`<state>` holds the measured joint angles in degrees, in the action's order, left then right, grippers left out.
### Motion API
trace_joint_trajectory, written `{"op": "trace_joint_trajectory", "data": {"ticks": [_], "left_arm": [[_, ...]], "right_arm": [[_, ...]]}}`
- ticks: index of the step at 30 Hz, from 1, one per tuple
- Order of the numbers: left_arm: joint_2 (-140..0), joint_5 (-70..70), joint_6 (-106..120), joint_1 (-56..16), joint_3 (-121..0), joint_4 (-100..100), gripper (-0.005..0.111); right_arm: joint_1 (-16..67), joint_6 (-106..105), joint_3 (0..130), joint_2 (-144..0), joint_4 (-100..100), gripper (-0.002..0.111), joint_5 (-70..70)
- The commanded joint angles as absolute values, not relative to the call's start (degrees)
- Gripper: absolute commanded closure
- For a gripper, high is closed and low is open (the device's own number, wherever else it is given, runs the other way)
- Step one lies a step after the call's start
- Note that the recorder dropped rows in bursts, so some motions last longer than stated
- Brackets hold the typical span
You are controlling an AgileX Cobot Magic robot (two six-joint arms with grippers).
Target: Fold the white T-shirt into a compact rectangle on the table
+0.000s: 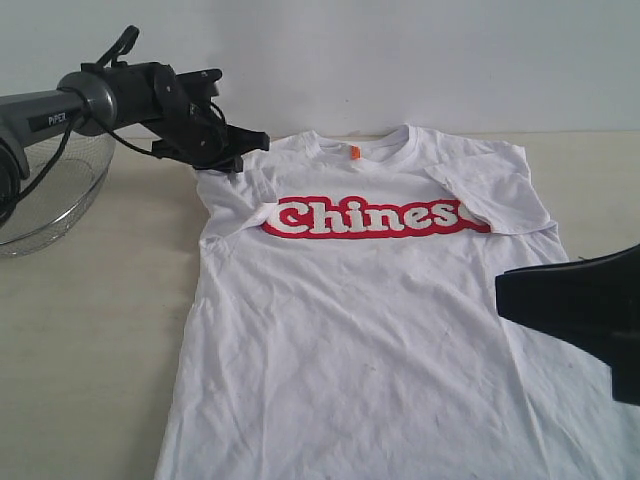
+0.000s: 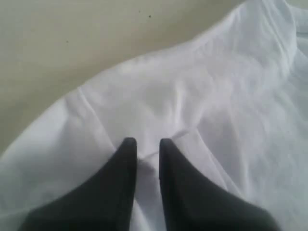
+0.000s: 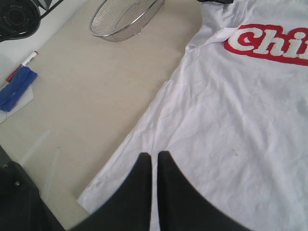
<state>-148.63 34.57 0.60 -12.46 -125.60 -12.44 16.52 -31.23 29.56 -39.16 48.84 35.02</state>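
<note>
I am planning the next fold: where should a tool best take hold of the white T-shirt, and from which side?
Probably the lower hem corner of the white T-shirt, coming low from the table beside it. The shirt lies flat, front up, so only its free edges give a layer to pinch.

I see the table [image 1: 90, 330] with the white T-shirt [image 1: 370, 330] lying flat, collar by the far edge, and a wire basket [image 1: 50, 200] near that edge too.

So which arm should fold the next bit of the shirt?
Probably the left: the left gripper sits at a sleeve of the white T-shirt. The right gripper is shut, high above the shirt.
</note>
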Motion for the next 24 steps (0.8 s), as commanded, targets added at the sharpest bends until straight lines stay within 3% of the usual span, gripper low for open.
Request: {"op": "trace_joint_trajectory", "data": {"ticks": [1, 11, 19, 24], "left_arm": [[-148.59, 32.81, 0.82, -12.05, -126.01, -9.57, 0.090], [-143.20, 39.46, 5.01, -11.03, -126.01, -12.18, 0.090], [-137.76, 59.70, 12.91, -11.91, -125.71, -16.55, 0.090], [-139.38, 61.60, 12.91, -14.51, -121.29, -17.03, 0.090]], "right_arm": [[16.55, -31.85, 29.38, -38.84, 49.06, 0.108, 35.35], [16.55, -32.02, 29.38, -38.84, 49.06, 0.108, 35.00], [16.55, -32.02, 29.38, -38.84, 49.06, 0.108, 34.89], [16.55, -32.02, 29.38, -38.84, 49.06, 0.108, 34.89]]}}
